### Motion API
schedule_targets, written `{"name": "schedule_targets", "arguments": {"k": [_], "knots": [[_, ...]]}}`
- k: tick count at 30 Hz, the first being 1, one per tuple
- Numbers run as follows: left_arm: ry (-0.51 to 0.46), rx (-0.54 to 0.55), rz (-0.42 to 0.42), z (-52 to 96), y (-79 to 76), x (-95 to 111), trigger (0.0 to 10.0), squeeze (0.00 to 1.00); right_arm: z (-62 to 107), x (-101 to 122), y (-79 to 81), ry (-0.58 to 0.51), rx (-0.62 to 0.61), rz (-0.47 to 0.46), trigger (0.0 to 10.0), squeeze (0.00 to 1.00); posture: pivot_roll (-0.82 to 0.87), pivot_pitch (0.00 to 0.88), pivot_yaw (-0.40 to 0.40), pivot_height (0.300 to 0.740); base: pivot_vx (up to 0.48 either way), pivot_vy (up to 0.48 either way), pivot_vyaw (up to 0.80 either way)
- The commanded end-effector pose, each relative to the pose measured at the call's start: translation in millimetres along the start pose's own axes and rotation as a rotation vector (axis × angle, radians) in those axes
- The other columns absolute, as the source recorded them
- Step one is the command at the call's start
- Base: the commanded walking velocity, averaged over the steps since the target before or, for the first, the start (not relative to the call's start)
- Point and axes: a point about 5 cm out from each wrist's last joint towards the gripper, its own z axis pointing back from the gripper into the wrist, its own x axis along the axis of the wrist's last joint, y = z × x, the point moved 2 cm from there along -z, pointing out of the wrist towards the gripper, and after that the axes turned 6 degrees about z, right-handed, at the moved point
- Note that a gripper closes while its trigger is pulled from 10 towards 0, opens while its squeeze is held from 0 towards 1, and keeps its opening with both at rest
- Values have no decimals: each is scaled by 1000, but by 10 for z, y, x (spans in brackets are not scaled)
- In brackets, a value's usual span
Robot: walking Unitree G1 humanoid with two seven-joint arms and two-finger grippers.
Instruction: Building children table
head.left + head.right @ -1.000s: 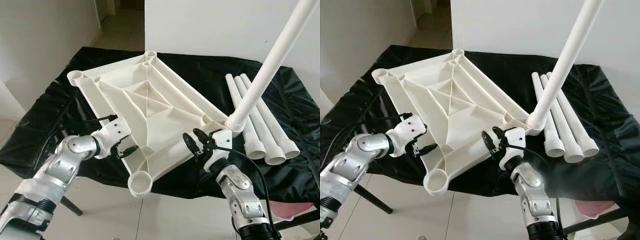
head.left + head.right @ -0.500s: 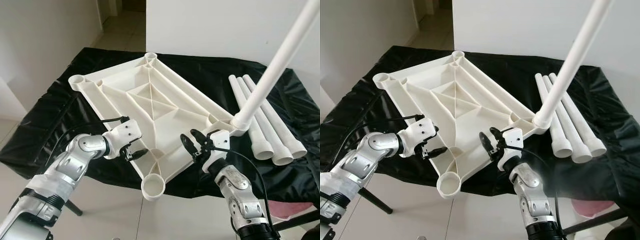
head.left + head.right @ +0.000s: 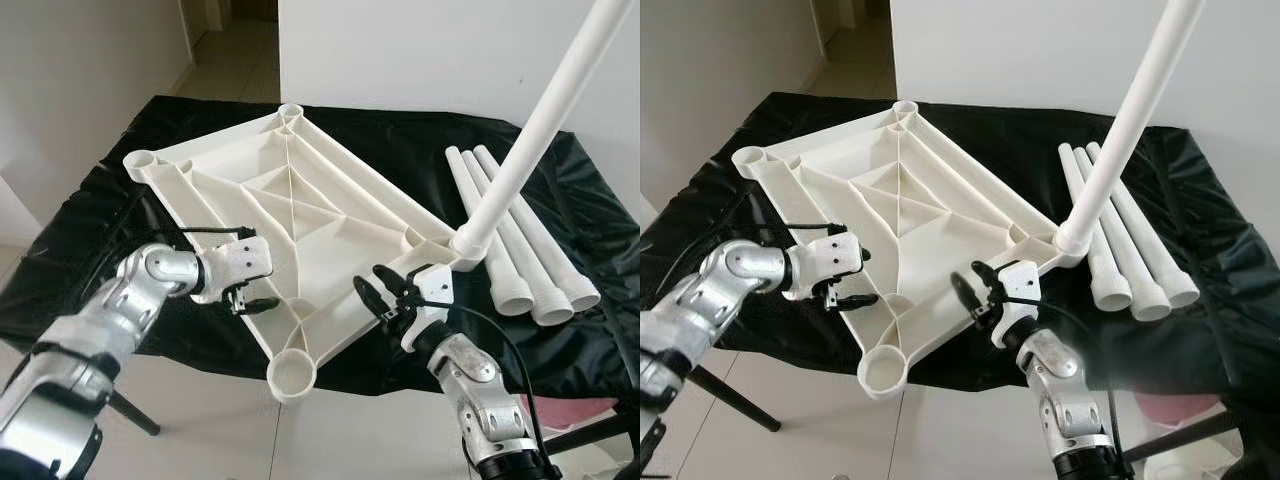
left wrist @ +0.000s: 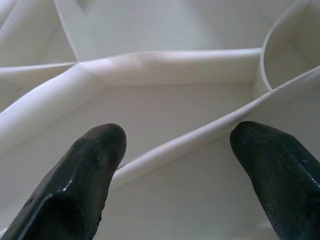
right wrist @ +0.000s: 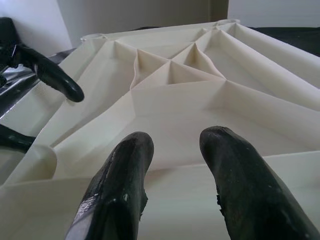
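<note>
Tabletop (image 3: 300, 220) smooth matt white plastic; cloth (image 3: 400, 150) glossy crinkled black.

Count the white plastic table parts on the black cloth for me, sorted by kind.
Upside-down white ribbed plastic tabletop: 1
White plastic tube leg standing in a corner socket: 1
Loose white plastic tube legs lying on the black cloth: 3
Total: 5

I am in a plain room of a home. Bare white walls (image 3: 420, 50) and a pale tiled floor (image 3: 215, 420) surround me, with a doorway (image 3: 225, 40) opening onto a hallway.
</note>
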Motion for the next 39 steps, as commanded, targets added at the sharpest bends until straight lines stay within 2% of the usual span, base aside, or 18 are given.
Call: {"name": "schedule_targets", "arguments": {"k": [1, 8, 17, 18, 19, 20, 21, 22, 23, 24, 25, 26, 37, 38, 39], "knots": [[122, -82, 8, -9, -84, -238, 10000, 0, 26, -26, 7, 20, 12, 2, 10000, 0, 25, 112, -3, 740, 0, 0, 0], [178, -101, -31, -34, -29, -269, 10000, 0, 35, -24, 9, 23, 16, 5, 10000, 0, 19, 124, -2, 740, 0, 0, 0], [241, -198, -144, -95, -11, -248, 10000, 0, 63, -17, 13, 33, 17, 9, 10000, 0, 11, 142, 10, 740, 0, 0, 0], [247, -215, -151, -96, -19, -244, 9216, 0, 66, -19, 16, 33, 16, 8, 10000, 0, 11, 146, 11, 740, 0, 0, 0], [251, -227, -156, -97, -23, -245, 9216, 0, 68, -19, 17, 34, 16, 7, 10000, 0, 11, 146, 11, 740, 0, 0, 0], [258, -241, -151, -96, -24, -248, 3804, 0, 69, -19, 22, 34, 15, 6, 10000, 0, 10, 148, 14, 740, 0, 0, 0], [262, -249, -147, -95, -24, -250, 3804, 0, 71, -19, 25, 34, 15, 5, 10000, 0, 10, 148, 14, 740, 0, 0, 0], [262, -251, -148, -97, -21, -245, 2667, 0, 72, -21, 28, 34, 15, 5, 10000, 0, 11, 149, 16, 740, 0, 0, 0], [262, -251, -148, -97, -21, -245, 2667, 0, 72, -21, 28, 34, 15, 5, 10000, 0, 11, 149, 16, 740, 0, 0, 0], [268, -259, -143, -96, -20, -250, 510, 0, 74, -23, 31, 35, 14, 4, 10000, 0, 10, 149, 17, 740, 0, 0, 0], [268, -259, -143, -96, -20, -250, 510, 0, 74, -23, 31, 35, 14, 4, 10000, 0, 10, 149, 17, 740, 0, 0, 0], [269, -278, -136, -90, -24, -252, 0, 0, 80, -29, 34, 37, 11, 3, 10000, 0, 4, 148, 27, 740, 0, 0, 0], [281, -333, -149, -104, -86, -307, 0, 0, 107, -26, 12, 39, -9, 1, 10000, 0, -7, 144, 41, 740, 0, 0, 0], [282, -341, -149, -111, -102, -316, 745, 0, 110, -26, 12, 39, -10, 1, 10000, 0, -9, 143, 44, 740, 0, 0, 0], [282, -344, -150, -115, -111, -320, 745, 0, 112, -27, 12, 40, -11, 2, 10000, 0, -9, 143, 44, 740, 0, 0, 0]]}}
